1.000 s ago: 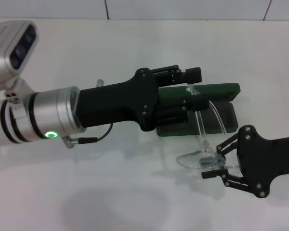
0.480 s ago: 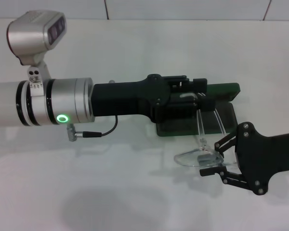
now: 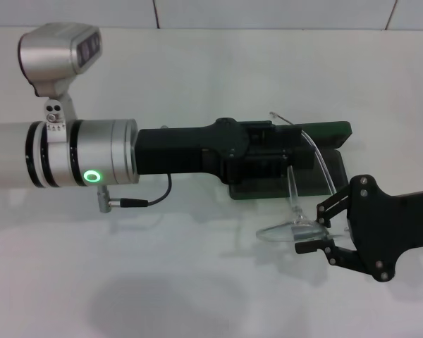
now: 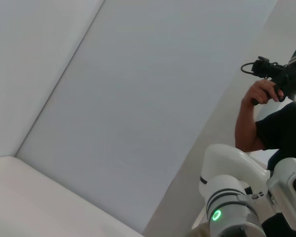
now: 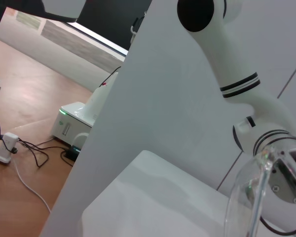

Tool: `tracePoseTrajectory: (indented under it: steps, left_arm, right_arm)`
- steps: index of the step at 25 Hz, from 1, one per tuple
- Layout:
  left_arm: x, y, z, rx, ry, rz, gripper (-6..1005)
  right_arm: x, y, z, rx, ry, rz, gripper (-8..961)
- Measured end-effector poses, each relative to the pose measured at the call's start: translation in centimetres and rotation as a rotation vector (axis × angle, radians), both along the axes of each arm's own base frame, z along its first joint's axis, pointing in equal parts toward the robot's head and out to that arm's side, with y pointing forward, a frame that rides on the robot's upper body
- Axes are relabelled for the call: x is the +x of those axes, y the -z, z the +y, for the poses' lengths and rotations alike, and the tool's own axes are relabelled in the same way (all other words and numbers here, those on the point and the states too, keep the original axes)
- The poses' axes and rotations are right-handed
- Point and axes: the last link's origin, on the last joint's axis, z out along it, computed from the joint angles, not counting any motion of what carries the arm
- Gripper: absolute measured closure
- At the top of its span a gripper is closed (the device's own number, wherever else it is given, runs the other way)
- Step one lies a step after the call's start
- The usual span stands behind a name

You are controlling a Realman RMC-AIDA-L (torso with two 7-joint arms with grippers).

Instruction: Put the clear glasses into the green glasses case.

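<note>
clamping the clear glasses (image 3: 296, 211), right gripper (image 3: 323, 229) holds lens low, arms toward green glasses case (image 3: 324, 151).

Left arm stretched level across the middle, left gripper (image 3: 296, 144) partly open at one arm of the clear glasses (image 3: 296, 211). Right gripper (image 3: 323, 231) reaching in from the lower right, fingers clamped on the lens.

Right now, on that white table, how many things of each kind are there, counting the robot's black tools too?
Clear glasses: 1
Green case, lying open: 1
Black tools: 2, the left tool over the case, the right tool shut on the glasses
Total: 4
</note>
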Motion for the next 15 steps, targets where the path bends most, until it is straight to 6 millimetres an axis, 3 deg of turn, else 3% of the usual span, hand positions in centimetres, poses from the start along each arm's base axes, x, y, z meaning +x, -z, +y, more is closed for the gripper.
tracePoseTrajectory:
  steps: [8, 15]
  left_arm:
    - [0.39, 0.59, -0.44, -0.009, 0.007, -0.013, 396]
    - [0.47, -0.22, -0.28, 0.023, -0.03, -0.088, 396]
  right_arm:
    - [0.06, 0.07, -0.04, 0.0, -0.008, -0.007, 828]
    - [0.84, 0.12, -0.71, -0.001, 0.01, -0.008, 827]
